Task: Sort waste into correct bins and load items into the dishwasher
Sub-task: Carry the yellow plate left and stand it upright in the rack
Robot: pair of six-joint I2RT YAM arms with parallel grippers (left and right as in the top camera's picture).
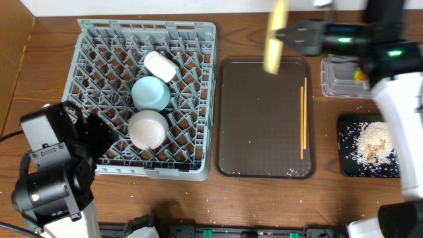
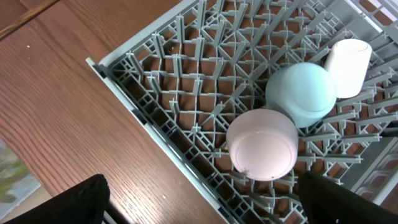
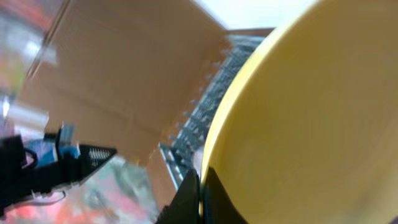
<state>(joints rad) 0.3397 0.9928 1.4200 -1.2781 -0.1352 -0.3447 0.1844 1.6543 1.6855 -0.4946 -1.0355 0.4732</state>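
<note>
Overhead view: yellow plate (image 1: 274, 36) seen nearly edge-on and motion-blurred at top centre, clamped at its rim by the right gripper (image 1: 285, 33), above the upper edge of the brown tray (image 1: 264, 132). Right wrist view: plate fills the right half of the frame; both dark fingers show at the bottom, one on each side of its rim. Chopsticks (image 1: 303, 119) are noted lying lengthwise along the right side of the tray. Grey dish rack (image 1: 192, 79) occupies the upper left of the table (image 1: 251, 198), just beside the tray. Three pieces are lined up in the rack, top to bottom: cup (image 1: 160, 65) tilted on its side, blue bowl (image 1: 151, 92) inverted, white bowl (image 1: 147, 129) inverted; each is touching the next. Left gripper (image 1: 99, 135) is placed over the lower left corner of the rack; in the left wrist view its fingers are spread wide, at the two bottom corners of the frame. Clear container (image 1: 334, 89) at upper right is seen holding the snack wrapper (image 1: 361, 75). Black bin (image 1: 347, 165) below it carries rice bits (image 1: 373, 142) with brownish crumbs; a few white specks are scattered on the table around it
</note>
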